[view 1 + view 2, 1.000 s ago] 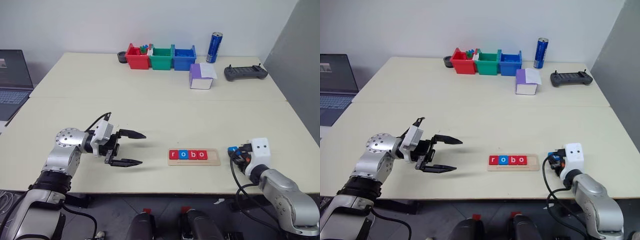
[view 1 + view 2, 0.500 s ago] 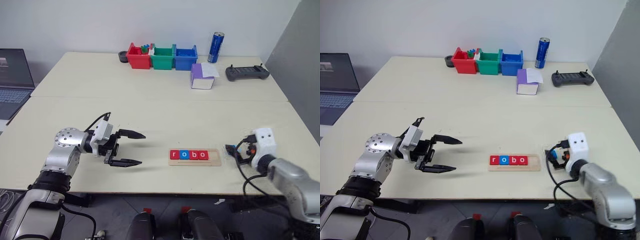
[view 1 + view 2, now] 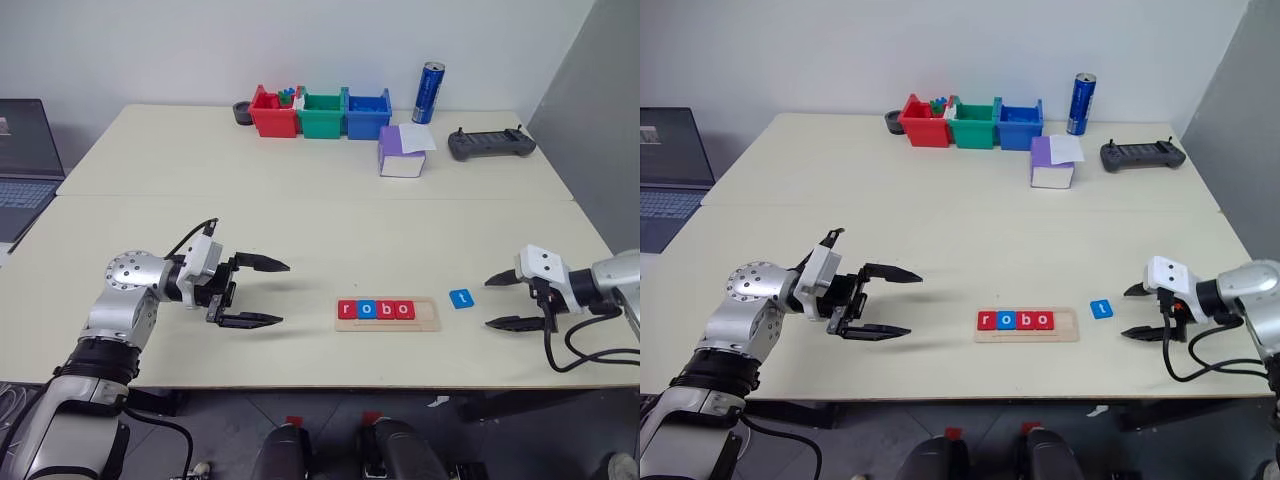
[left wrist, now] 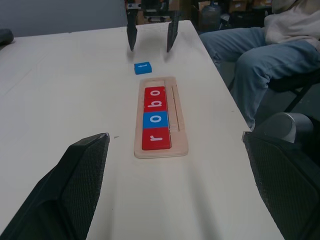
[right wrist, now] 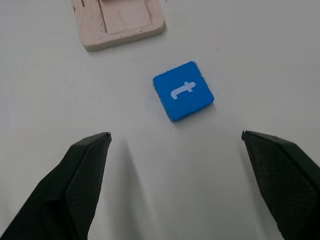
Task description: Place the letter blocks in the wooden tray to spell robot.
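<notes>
Now, left pincer: mine, jaws spread, empty, hovering.
Wooden tray: between my two pincers, on the table.
Letter blocks: r, o, b, o seated; last slot bare.
Blue t block: loose on the table, between tray and right pincer.
Right pincer: jaws wide, empty.
Left to do: seat the t.

You've got three bins in a row at the table's far edge: red bin, green bin, blue bin, touching side by side. Left of the red bin sits a small dark round object. Right of the blue bin stands a blue can, with a purple-and-white box just in front and a black controller further right. A laptop sits well left of the bins
</notes>
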